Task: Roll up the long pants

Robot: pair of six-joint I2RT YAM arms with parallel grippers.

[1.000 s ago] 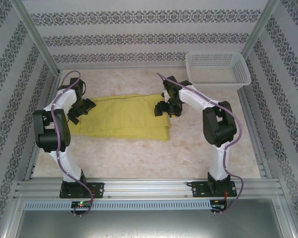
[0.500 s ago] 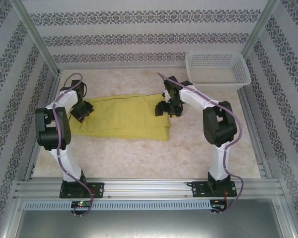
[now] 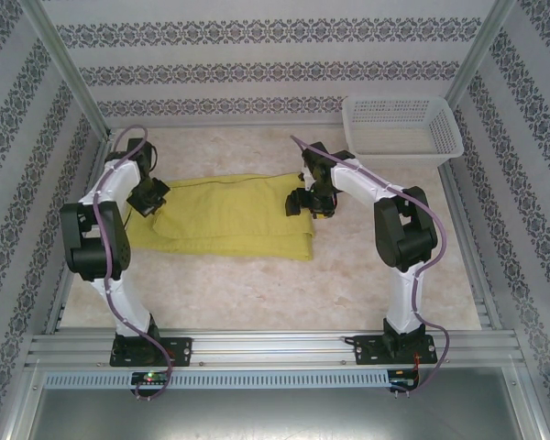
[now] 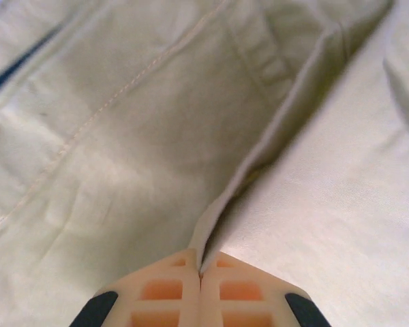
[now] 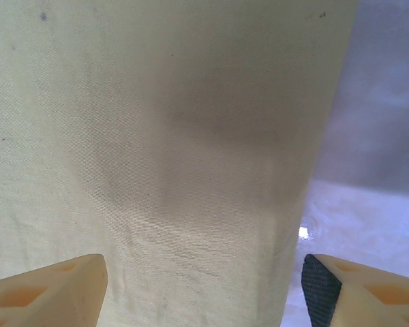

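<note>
The left gripper point(image 4: 200, 271) had just closed on a fold of the mustard-lime cloth trousers point(image 3: 229, 218). The right gripper point(image 3: 304, 202) hung open; rolling could likely start.

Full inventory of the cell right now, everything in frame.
long pants: one, yellow-green, flat on the table between the arms
basket: one, white plastic mesh, far right corner
table: one, pale marbled top
walls: grey-patterned white, far and both sides
rail: one, aluminium, near edge, carrying both arm bases
left arm: one, white and black, left side
right arm: one, white and black, right side
left gripper: one, orange fingers, shut on a fold of the long pants
right gripper: one, open over the pants' right end
</note>
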